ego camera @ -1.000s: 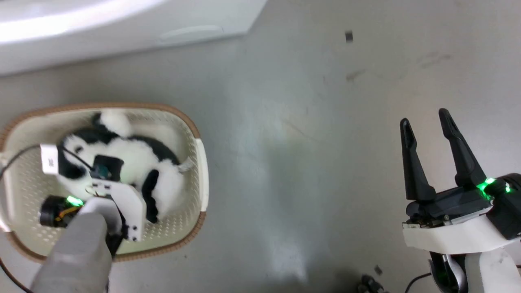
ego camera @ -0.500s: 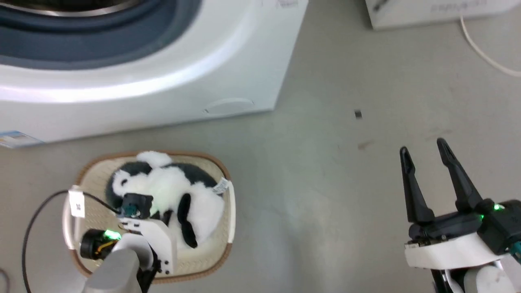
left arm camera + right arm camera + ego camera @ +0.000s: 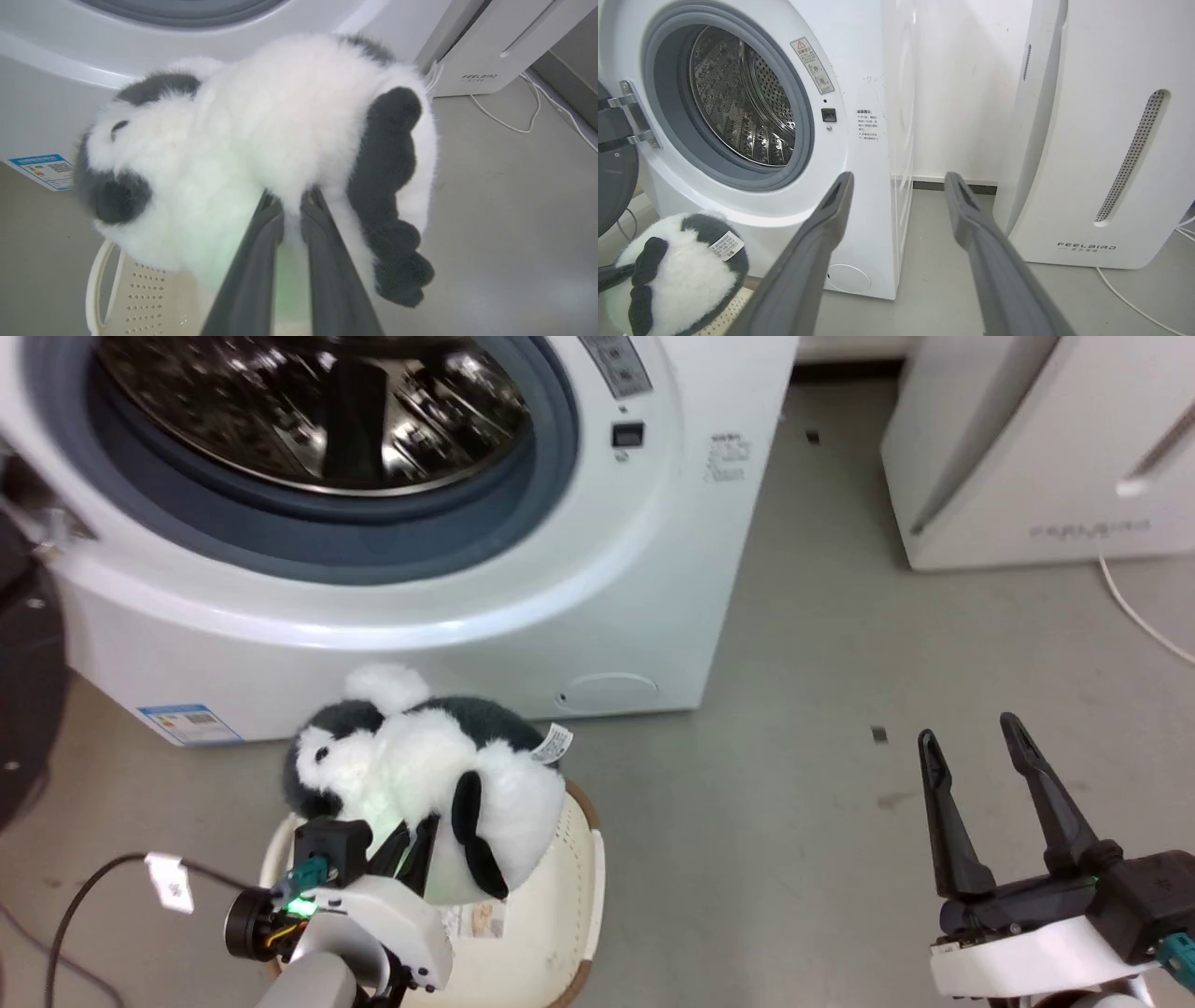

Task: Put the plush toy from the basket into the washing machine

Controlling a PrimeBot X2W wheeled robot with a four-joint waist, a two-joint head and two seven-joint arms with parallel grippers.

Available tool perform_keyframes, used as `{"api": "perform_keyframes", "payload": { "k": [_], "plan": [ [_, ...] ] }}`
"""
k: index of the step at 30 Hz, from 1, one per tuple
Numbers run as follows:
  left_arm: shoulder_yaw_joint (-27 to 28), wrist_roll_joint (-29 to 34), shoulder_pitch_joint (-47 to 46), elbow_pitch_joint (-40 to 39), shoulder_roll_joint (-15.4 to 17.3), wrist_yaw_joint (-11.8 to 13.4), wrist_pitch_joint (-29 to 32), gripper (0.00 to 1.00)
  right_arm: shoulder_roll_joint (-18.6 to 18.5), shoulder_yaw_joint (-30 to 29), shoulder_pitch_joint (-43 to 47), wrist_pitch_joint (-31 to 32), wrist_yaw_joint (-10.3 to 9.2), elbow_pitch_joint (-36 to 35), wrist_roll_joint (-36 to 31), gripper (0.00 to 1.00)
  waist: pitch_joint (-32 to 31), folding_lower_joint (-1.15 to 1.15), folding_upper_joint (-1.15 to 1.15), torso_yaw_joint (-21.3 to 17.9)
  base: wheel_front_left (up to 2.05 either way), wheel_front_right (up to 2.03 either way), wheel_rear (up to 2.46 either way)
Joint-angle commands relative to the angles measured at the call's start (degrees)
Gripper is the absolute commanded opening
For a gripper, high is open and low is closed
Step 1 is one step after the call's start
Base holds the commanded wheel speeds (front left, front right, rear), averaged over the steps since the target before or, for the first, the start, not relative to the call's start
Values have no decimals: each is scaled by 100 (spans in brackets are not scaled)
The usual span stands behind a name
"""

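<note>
Head view: left gripper point(image 3: 415, 835) is clamped on the panda plush point(image 3: 420, 765), holding it just above the basket point(image 3: 583, 859), in front of the open washing machine point(image 3: 597, 616). Right gripper point(image 3: 971, 733) is well off to the side, fingers point(image 3: 945, 826) spread.

Fluffy white plush toy point(image 3: 411, 775), black on head, back and feet. Cream basket point(image 3: 581, 868), dotted with small holes, brown rim. White washing machine point(image 3: 607, 616), grey gasket point(image 3: 327, 546), shiny steel drum point(image 3: 317, 411) speckled with perforations. Blue-topped sticker point(image 3: 187, 723), maybe orange marks, it's blurry.
</note>
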Motion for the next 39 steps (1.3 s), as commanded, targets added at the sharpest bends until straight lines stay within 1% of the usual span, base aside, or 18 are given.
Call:
{"api": "perform_keyframes", "payload": {
  "k": [1,3,5,9,13,18,22,27,28,29,30,35,39],
  "plan": [
    [173,106,220,-396,0,63,-33,0,-1,41,85,-26,-5,-23,-41,100,-228,1,0,154,0,0,0],
    [345,213,418,-825,-23,98,-33,0,-1,49,130,-26,-5,-56,-45,100,-298,1,0,186,0,0,0],
    [620,187,604,-1249,-123,112,-33,0,-1,55,173,-26,-5,-72,-59,100,-339,1,0,200,0,0,0],
    [1006,374,808,-2078,-220,88,-33,0,-1,58,197,-26,-5,-101,-82,100,-345,1,0,188,0,0,0],
    [1331,550,836,-2786,-299,39,-33,0,-1,95,152,-26,-5,-175,-63,100,-222,1,0,122,0,0,0],
    [1687,647,594,-3332,-272,-18,-33,0,-1,133,36,-26,-5,-289,-23,100,114,1,0,-50,0,0,0],
    [1911,631,101,-3466,-150,-58,-33,0,-1,135,-97,-26,-5,-400,21,100,530,1,0,-241,0,0,0],
    [2129,563,-839,-3414,178,-90,40,0,-1,164,-323,-26,-5,-604,117,100,1227,1,0,-523,0,0,0],
    [2129,563,-839,-3414,178,-90,40,0,-1,164,-323,-26,-5,-604,117,100,1227,1,0,-523,0,0,0],
    [2165,556,-1056,-3389,272,-97,92,0,-1,177,-373,-26,-5,-640,141,100,1365,1,0,-581,0,0,0],
    [2219,577,-1758,-3308,590,-119,300,0,-1,188,-521,-26,-5,-740,225,100,1785,1,0,-721,0,0,0],
    [2236,614,-3049,-2915,1087,-149,777,0,-1,226,-710,-26,-5,-848,366,100,2427,1,0,-909,0,0,0],
    [2093,711,-4037,-2406,1440,-177,1152,0,-1,252,-801,-26,-5,-920,443,100,2869,1,0,-1000,0,0,0]
  ]
}}
